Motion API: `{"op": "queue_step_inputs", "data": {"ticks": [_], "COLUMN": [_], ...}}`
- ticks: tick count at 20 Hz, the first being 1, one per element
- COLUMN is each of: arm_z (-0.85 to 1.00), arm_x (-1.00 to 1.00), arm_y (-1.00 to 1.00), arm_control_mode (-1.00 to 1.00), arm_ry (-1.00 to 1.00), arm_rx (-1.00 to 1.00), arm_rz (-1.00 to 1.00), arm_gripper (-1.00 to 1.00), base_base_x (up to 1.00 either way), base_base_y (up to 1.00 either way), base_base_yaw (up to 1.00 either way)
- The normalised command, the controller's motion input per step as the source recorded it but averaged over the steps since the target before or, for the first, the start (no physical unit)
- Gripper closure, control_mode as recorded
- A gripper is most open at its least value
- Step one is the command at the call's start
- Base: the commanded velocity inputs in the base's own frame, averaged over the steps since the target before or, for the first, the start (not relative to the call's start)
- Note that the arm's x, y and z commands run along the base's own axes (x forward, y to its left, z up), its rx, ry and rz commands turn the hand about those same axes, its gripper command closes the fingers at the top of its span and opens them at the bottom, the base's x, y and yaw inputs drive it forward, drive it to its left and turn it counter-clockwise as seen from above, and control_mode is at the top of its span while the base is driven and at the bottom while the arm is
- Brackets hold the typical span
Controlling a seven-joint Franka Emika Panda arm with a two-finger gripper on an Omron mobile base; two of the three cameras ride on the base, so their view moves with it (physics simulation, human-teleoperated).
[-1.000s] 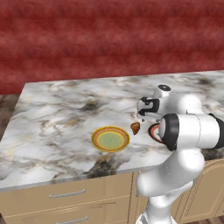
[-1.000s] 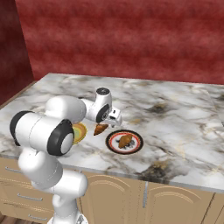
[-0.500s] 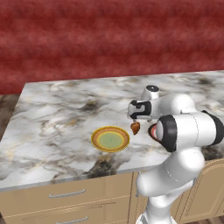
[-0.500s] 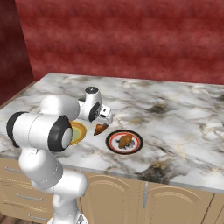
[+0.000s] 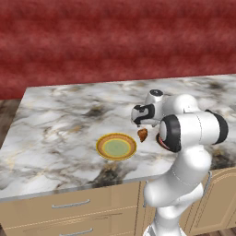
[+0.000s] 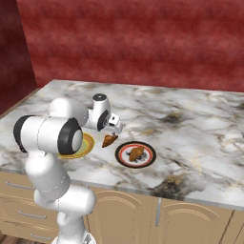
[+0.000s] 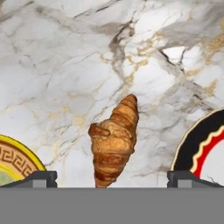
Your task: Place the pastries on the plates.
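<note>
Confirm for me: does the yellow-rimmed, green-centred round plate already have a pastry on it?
No. The yellow-rimmed plate is bare; one golden-brown croissant lies beside it on the marble counter.

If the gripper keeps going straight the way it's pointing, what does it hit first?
Most likely the loose croissant on the marble counter: it lies centred between the open jaws of the gripper, between the yellow plate and the red-rimmed plate. Depth is uncertain.

Red wall [image 5: 92, 41]; marble counter [image 5: 60, 124] w/ beige cabinets [image 5: 69, 207].
</note>
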Motion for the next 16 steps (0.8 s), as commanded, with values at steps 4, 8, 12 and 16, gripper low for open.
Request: {"op": "queue_step_inputs", "data": {"ticks": [4, 8, 12, 16], "arm_z": [-0.13, -0.19, -0.26, -0.31], "arm_x": [0.0, 0.0, 0.11, 0.14], "arm_y": [0.0, 0.0, 0.0, 0.0], "arm_control_mode": [-1.0, -1.0, -1.0, -1.0], "arm_ry": [0.0, 0.0, 0.0, 0.0], "arm_rx": [0.0, -0.01, -0.01, 0.0], "arm_rz": [0.0, 0.0, 0.0, 0.0], "arm_gripper": [-1.0, -1.0, -1.0, -1.0], "base_base_x": [0.0, 0.0, 0.0, 0.0], "base_base_y": [0.0, 0.0, 0.0, 0.0], "base_base_yaw": [0.0, 0.0, 0.0, 0.0]}}
